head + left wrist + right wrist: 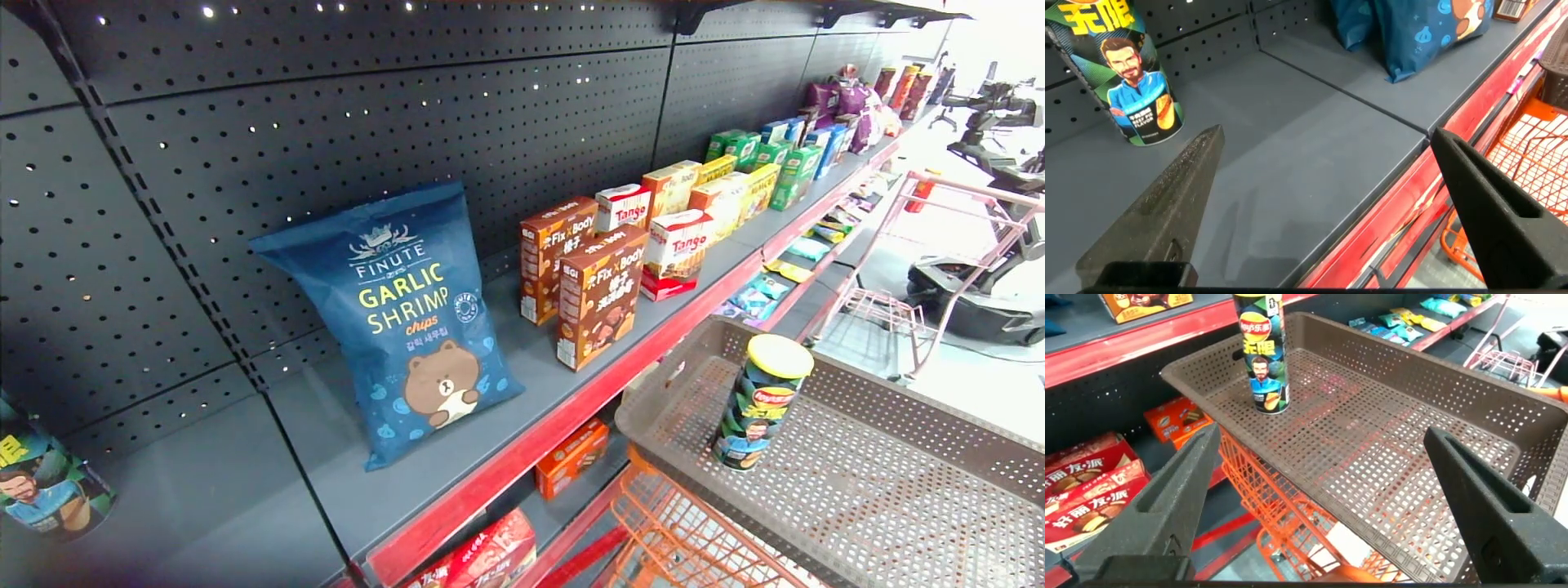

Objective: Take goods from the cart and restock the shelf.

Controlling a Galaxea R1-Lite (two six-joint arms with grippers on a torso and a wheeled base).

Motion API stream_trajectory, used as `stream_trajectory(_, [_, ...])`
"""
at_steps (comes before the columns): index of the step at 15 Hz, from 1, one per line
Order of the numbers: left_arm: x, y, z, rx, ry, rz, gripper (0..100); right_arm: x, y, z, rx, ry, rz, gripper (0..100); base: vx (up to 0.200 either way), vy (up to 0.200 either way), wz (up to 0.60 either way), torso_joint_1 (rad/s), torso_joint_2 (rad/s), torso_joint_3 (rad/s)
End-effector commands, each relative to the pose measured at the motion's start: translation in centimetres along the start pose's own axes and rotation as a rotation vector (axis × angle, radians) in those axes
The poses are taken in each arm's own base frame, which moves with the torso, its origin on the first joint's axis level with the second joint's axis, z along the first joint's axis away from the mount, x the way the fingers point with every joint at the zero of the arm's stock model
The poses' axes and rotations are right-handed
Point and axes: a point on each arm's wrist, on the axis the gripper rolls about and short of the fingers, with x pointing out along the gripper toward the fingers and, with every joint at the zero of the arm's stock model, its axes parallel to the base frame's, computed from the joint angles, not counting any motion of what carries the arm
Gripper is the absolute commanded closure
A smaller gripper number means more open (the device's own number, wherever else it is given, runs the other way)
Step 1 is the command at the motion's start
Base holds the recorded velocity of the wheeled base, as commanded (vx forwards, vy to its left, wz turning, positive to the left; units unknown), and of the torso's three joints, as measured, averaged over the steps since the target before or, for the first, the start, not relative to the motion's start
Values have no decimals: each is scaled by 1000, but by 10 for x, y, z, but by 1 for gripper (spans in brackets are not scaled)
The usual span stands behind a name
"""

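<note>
Brown perforated plastic formed the cart's basket (1413, 355), and the right gripper (1323, 433) hung over it with its fingers spread wide and nothing between them. One can of chips (1261, 359) stood upright ahead of that gripper, well beyond its fingertips, at the far corner of the basket closest to the shelf; no other goods showed on the mesh beneath or around the gripper. The left gripper (1327, 135) was likewise spread and empty, poised over a bare stretch of the grey shelf (1274, 188). A matching can, the shelved can (1135, 82), stood upright against the pegboard, ahead of that gripper and off past one finger, apart from it. A blue bag (1413, 33) leaned further along the shelf, past the other finger. By my reading, the restocking was partly done: one can looked already placed on the shelf, and the can in the basket was the one item visibly left to move. Neither gripper touched either can, so the pick from the cart had not yet begun. The open shelf board directly under the left gripper, between the shelved can and the blue bag, seemed the likely spot for the second can, though which arm would fetch it could not be told.
</note>
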Motion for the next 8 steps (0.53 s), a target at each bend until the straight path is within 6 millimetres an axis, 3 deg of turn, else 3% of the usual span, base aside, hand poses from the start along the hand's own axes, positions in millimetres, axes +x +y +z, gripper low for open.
stream_trajectory(1, [0,0,0,0,0,-1,0,0,0,0,0,2,0,0,0,0,0,0,0,0])
stream_trajectory(3, [0,0,0,0,0,1,0,0,0,0,-2,0,3,0,0,0,0,0,0,0])
stream_trajectory(4, [0,0,0,0,0,-1,0,-5,1,29,-4,-73,67,0,0,0,0,0,0,0])
stream_trajectory(5, [0,0,0,0,0,-1,0,9,1,81,5,-24,85,0,0,0,0,0,0,0])
stream_trajectory(6, [0,0,0,0,0,-1,0,29,0,112,9,8,33,0,0,0,0,0,0,0])
stream_trajectory(8, [0,0,0,0,0,1,0,40,0,133,9,5,36,0,0,0,0,0,0,0])
